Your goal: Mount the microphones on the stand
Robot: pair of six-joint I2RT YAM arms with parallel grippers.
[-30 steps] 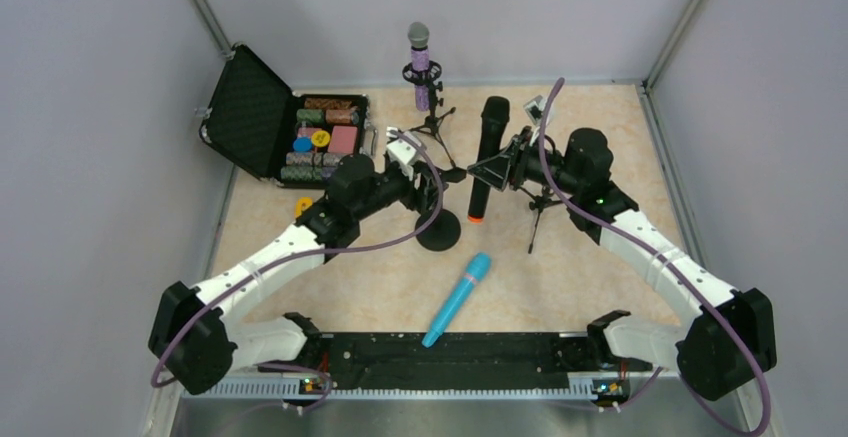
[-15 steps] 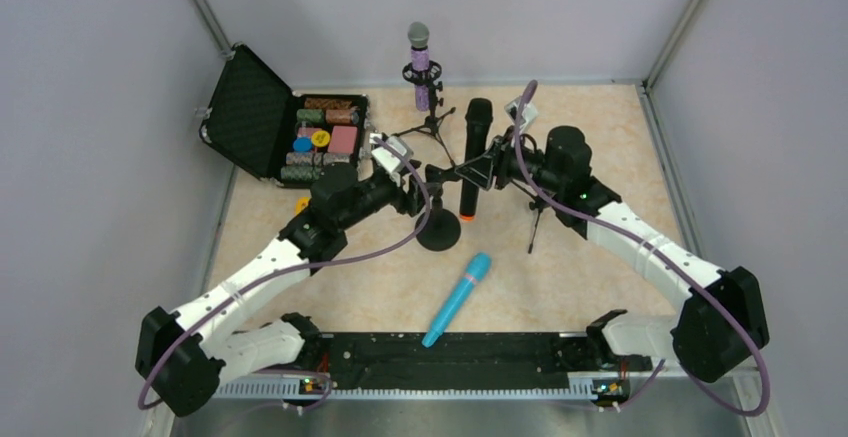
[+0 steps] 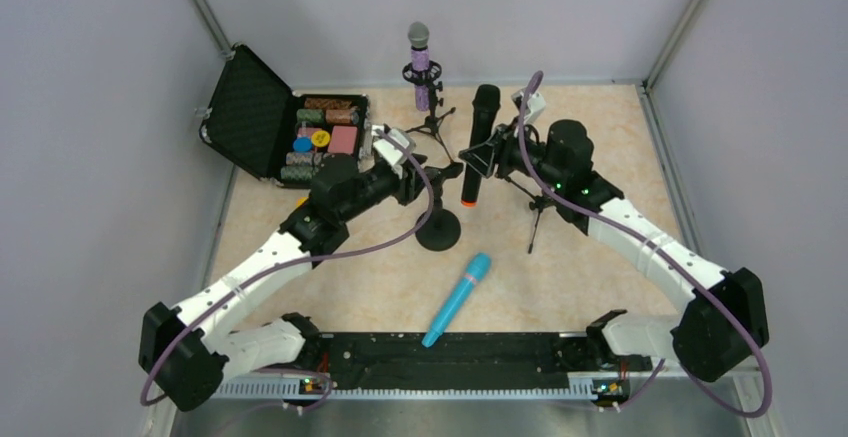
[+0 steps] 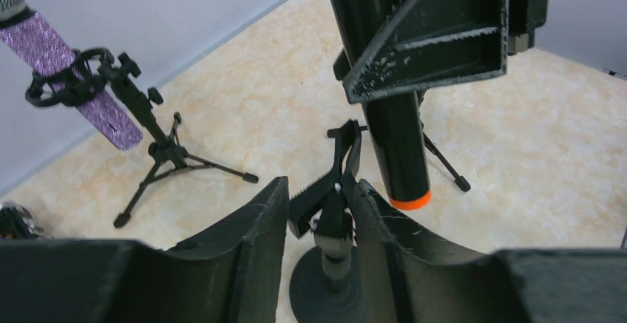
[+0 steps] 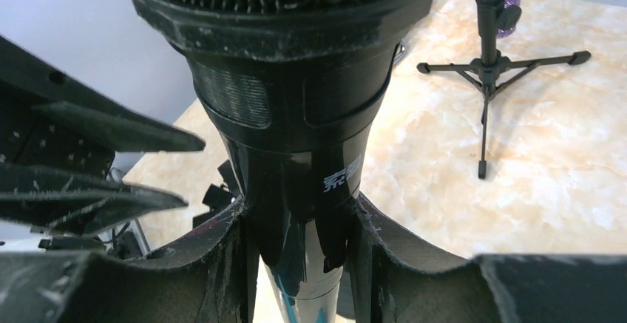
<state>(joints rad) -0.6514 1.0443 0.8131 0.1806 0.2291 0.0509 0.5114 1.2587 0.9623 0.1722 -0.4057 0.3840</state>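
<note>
From above, the right gripper [image 3: 481, 158] holds the black microphone [image 3: 486, 109] nearly upright, orange end [image 3: 467, 200] down. It hangs just behind the round-base stand [image 3: 438, 231]. The left gripper [image 3: 418, 179] sits at the top of that stand, apparently so one arm can work the holder while the other feeds the microphone in. The purple microphone [image 3: 419, 60] already sits in its tripod stand [image 3: 432, 127] at the back. The blue microphone [image 3: 457, 298] lies loose on the desk [image 3: 620, 127] near the arm bases. An open case [image 3: 262, 117] of chips stands at the left.

In the left wrist view, the jaws press against both sides of the spring clip [image 4: 344, 153] on the stand's post, pinching its handles. This is probably meant to spread its mouth. The orange end hangs just beside the clip, to its right, and is not yet inside it.

In the right wrist view, the jaws are clamped on the black microphone's body just below the mesh head. Gripping that high leaves the lower shaft bare for the clip to take.
</note>
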